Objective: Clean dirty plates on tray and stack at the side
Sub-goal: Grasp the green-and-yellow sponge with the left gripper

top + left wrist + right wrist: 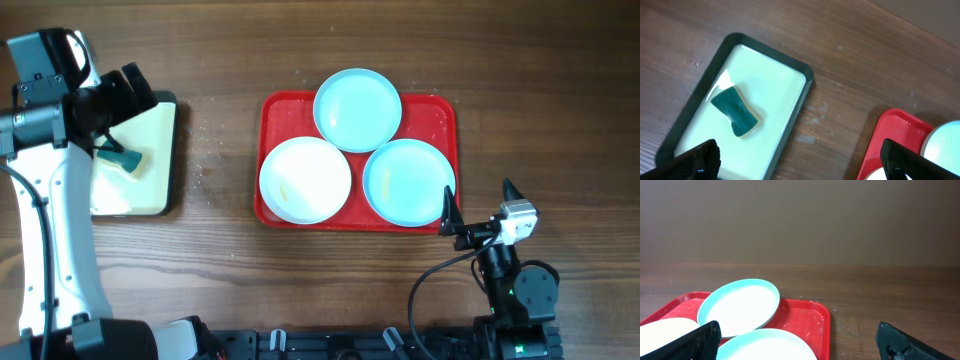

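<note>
Wood table bears red tray, cream tray

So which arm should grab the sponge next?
Left. The left gripper hangs open over the cream tray where the green sponge lies. The right gripper is far off, by the red tray's corner.

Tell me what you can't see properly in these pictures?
Overhead: the left arm covers part of the sponge and cream tray.
Left wrist: one plate is cut off by the edge.
Right wrist: the white plate is partly behind a finger.
Dirt on plates: too small.
</note>
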`<state>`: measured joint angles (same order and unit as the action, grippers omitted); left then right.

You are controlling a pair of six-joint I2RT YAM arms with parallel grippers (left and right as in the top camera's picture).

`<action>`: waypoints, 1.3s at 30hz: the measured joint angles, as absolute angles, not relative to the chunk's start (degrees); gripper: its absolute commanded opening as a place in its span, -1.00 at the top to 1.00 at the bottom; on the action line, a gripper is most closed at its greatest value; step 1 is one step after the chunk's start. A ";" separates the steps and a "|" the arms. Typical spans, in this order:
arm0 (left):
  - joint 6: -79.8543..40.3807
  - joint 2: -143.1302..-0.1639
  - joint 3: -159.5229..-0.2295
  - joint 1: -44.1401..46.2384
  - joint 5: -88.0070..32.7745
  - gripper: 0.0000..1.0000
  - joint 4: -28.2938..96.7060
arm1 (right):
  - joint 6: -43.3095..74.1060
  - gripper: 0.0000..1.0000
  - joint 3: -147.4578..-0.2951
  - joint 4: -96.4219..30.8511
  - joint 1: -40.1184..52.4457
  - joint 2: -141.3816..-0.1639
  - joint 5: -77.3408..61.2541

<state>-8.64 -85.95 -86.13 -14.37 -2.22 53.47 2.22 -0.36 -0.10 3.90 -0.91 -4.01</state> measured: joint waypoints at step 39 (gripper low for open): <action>-36.32 -122.06 -90.19 -25.61 0.64 -0.47 47.92 | 2.22 -0.99 -0.36 -0.10 3.90 -0.91 -4.01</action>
<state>-36.32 -122.06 -90.19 -25.61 0.64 47.92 2.22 -0.36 -0.10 3.90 -0.91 -4.01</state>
